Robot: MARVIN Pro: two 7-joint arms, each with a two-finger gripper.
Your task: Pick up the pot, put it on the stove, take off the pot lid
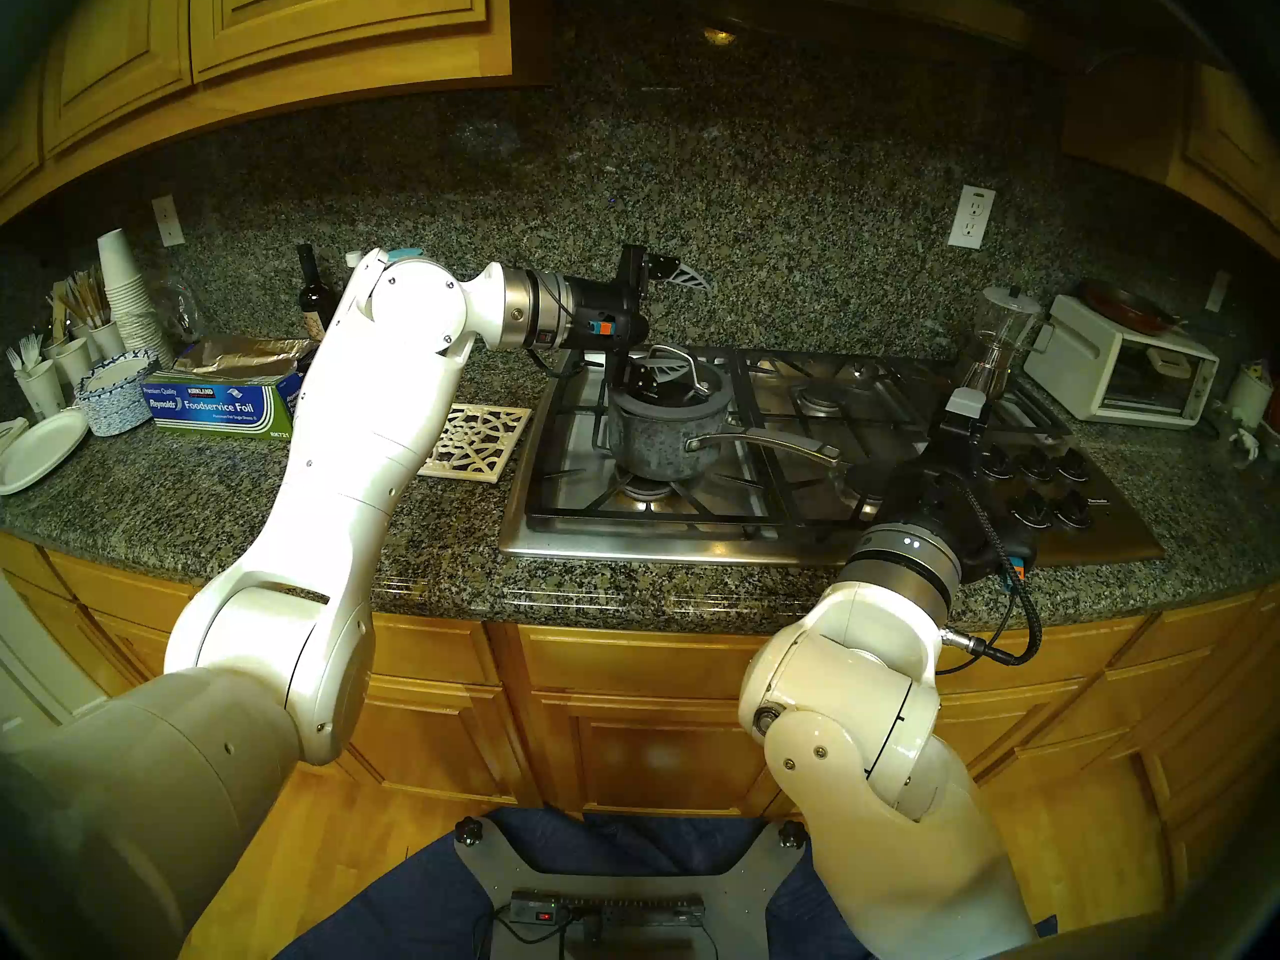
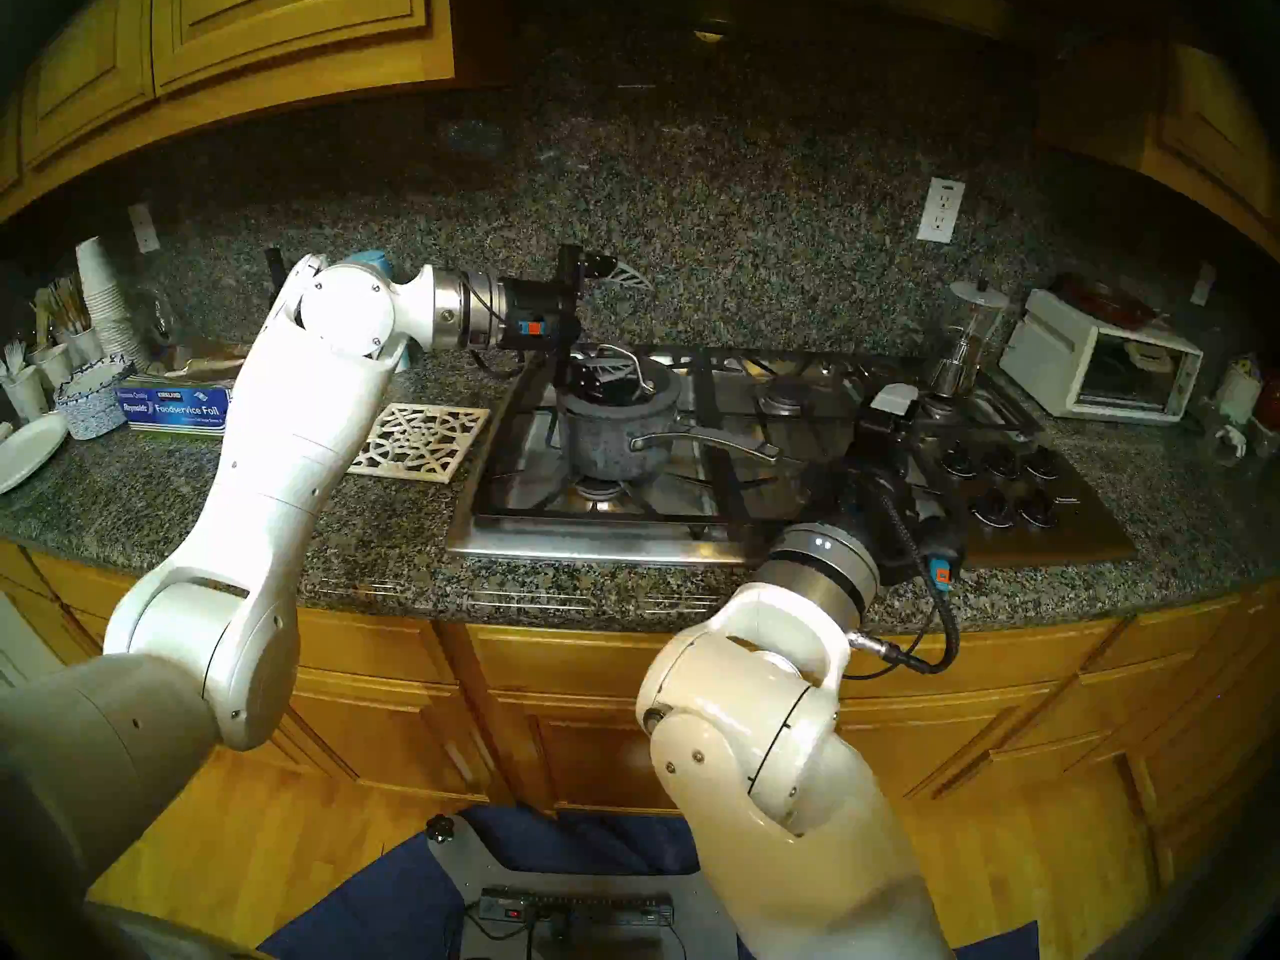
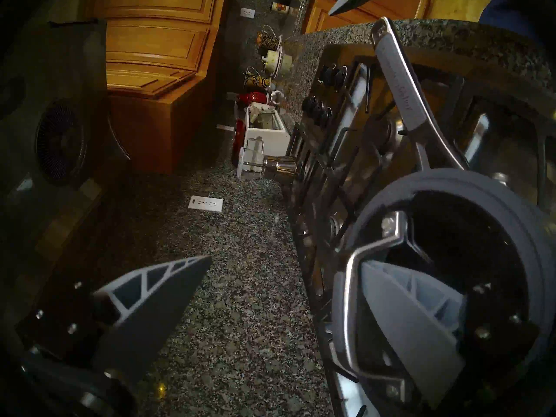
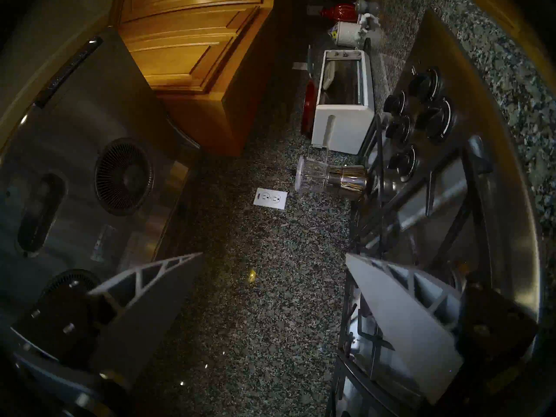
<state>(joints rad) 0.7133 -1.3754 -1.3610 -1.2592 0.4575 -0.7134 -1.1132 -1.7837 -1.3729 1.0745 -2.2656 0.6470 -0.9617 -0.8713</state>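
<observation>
L gripper [image 1: 654,318] is wide open, turned sideways over the pot [image 1: 661,435]: one finger sits under the lid's loop handle [image 3: 350,290], the other hangs high, clear of it. Nothing's clamped yet. Pot's on the stove [image 1: 692,529], near-left burner, long handle pointing right; pot lid [image 3: 508,208] on top, so removal's the step left.

Risks, IMO: closing w/ only the loop's edge caught could let the lid slip or tip. Pulling sideways may drag the light pot off the grate.

R gripper [image 4: 273,311] also spread, empty, near the knobs.

Hard to tell: whether the finger touches the loop; lid is dark and opaque, pot contents unseen.
</observation>
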